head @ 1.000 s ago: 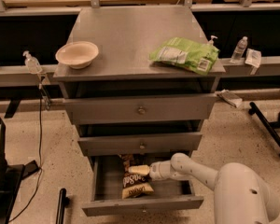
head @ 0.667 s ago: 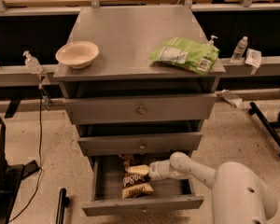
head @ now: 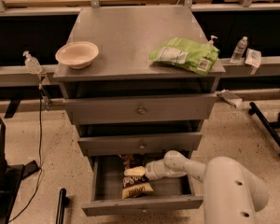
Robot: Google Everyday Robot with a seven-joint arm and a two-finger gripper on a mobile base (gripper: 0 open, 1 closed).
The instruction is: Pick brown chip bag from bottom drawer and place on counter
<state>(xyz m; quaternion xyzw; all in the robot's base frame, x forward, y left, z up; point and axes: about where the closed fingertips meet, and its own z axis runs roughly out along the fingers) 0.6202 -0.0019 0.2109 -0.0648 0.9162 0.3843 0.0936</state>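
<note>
The bottom drawer stands pulled open, the lowest of three in the grey cabinet. The brown chip bag lies inside it, left of middle, with white lettering and a cream-yellow end toward the drawer front. My gripper reaches into the drawer from the right, at the bag's upper part and touching or just above it. My white arm runs from the lower right into the drawer. The counter is the cabinet's flat grey top.
A cream bowl sits at the counter's left front and a green chip bag at its right front. The two upper drawers are slightly open. Bottles stand on the side ledges, and a black stand lies on the floor at right.
My gripper has moved slightly left inside the drawer, closer over the brown chip bag. The bag has not visibly moved.
</note>
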